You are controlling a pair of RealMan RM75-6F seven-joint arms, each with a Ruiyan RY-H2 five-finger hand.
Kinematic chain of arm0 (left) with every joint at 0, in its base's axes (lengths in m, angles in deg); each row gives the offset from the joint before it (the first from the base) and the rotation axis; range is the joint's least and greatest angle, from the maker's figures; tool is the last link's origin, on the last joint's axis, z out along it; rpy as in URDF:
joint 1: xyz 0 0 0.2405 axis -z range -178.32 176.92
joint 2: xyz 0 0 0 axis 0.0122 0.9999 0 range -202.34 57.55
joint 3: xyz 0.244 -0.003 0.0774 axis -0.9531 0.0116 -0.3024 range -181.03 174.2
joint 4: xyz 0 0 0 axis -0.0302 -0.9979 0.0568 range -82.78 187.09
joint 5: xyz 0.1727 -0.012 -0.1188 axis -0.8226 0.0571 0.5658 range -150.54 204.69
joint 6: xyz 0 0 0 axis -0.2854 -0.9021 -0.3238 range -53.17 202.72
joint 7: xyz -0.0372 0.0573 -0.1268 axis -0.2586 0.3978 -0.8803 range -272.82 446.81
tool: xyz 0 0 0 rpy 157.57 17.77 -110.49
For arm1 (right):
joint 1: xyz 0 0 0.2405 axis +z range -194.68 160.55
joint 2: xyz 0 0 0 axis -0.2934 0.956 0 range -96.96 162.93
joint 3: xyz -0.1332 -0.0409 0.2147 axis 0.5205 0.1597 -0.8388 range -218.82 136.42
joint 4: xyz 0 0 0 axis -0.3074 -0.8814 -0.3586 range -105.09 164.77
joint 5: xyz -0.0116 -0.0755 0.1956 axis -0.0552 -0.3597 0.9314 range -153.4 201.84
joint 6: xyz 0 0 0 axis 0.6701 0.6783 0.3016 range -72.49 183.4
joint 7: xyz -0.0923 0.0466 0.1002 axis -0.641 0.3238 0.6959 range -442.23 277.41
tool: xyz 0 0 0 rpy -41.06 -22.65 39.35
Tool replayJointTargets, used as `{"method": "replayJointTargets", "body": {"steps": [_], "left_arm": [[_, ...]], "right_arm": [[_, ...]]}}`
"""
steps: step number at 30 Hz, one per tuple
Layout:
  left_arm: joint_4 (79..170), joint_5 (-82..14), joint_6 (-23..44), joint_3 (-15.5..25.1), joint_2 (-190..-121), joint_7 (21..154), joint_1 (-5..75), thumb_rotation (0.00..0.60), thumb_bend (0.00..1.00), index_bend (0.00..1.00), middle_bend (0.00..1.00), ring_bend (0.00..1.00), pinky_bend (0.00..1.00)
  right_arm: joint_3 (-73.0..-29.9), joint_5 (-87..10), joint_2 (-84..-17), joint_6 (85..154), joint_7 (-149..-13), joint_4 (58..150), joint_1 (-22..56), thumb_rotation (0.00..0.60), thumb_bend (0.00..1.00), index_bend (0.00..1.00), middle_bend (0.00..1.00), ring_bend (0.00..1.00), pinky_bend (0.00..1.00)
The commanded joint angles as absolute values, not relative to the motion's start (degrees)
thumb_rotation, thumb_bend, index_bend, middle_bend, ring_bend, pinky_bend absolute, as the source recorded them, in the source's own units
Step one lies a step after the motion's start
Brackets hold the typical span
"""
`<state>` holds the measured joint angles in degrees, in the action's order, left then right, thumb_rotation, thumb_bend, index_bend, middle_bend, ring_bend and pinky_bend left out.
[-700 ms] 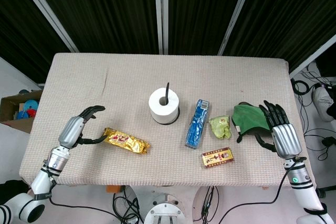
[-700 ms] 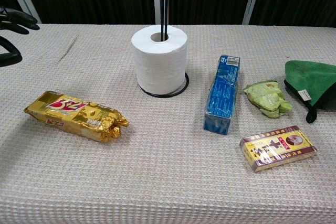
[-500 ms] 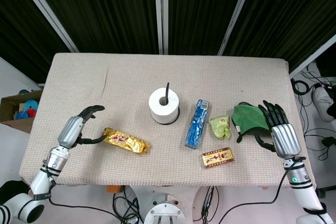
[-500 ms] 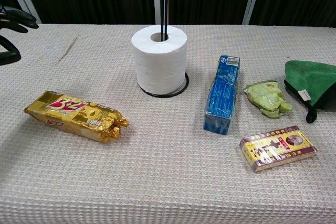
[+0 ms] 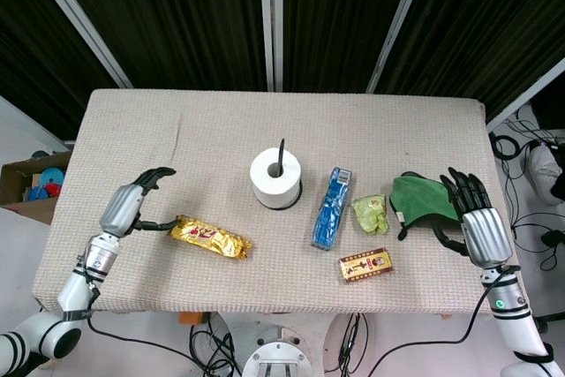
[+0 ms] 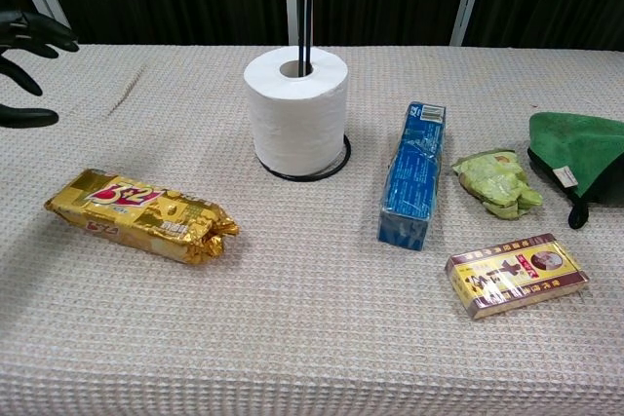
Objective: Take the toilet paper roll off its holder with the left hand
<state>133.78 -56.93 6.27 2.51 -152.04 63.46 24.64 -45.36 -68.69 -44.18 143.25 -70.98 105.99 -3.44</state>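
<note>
Count: 1 toilet paper roll (image 5: 275,178), 1 gold snack pack (image 5: 210,237), 1 blue pack (image 5: 332,207), 1 green wrapper (image 5: 371,214), 1 green cloth (image 5: 422,198), 1 red-gold box (image 5: 365,265).

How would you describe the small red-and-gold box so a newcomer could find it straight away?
Start from the white paper roll standing on its black holder mid-table, then go right past the long blue packet. The box lies flat nearest the table's front edge, below the crumpled pale-green wrapper; it alone is rigid, rectangular, red and gold.
</note>
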Motion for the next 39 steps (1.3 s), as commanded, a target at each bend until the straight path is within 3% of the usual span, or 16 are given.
{"method": "replayJointTargets", "body": {"steps": [1, 3, 7, 10, 25, 39], "left_arm": [[133.0, -53.9, 10.5, 5.2, -153.5, 66.0, 28.0, 0.461, 0.05, 0.14, 0.15, 0.11, 0.31], [132.2, -53.2, 11.6, 6.2, -154.7, 66.2, 29.4, 0.448, 0.04, 0.09, 0.12, 0.08, 0.27], [127.2, -51.8, 11.2, 8.7, -160.5, 65.9, 31.5, 0.364, 0.02, 0.04, 0.0, 0.0, 0.19], [124.0, -51.8, 12.0, 9.3, -163.8, 64.4, 33.3, 0.336, 0.02, 0.02, 0.0, 0.0, 0.17], [107.0, -53.1, 15.3, 9.6, -177.5, 62.2, 40.8, 0.328, 0.02, 0.01, 0.0, 0.0, 0.12], [101.1, -53.8, 19.0, 8.9, -182.4, 55.3, 44.7, 0.33, 0.02, 0.0, 0.0, 0.0, 0.12]], "right_arm": [[-46.2, -68.5, -43.1, 144.5, -71.5, 106.9, -3.7, 0.6, 0.29, 0.0, 0.0, 0.0, 0.0], [-46.6, -68.3, -42.4, 145.0, -71.8, 107.6, -3.9, 0.6, 0.29, 0.0, 0.0, 0.0, 0.0], [-47.3, -67.9, -40.8, 145.8, -71.8, 108.9, -4.2, 0.6, 0.29, 0.0, 0.0, 0.0, 0.0], [-47.6, -67.7, -40.1, 146.0, -71.8, 109.3, -4.4, 0.6, 0.29, 0.0, 0.0, 0.0, 0.0], [-48.3, -66.1, -39.2, 144.7, -70.1, 108.8, -4.3, 0.6, 0.29, 0.0, 0.0, 0.0, 0.0], [-49.0, -64.7, -39.1, 143.3, -69.8, 108.9, -3.8, 0.6, 0.3, 0.0, 0.0, 0.0, 0.0]]}}
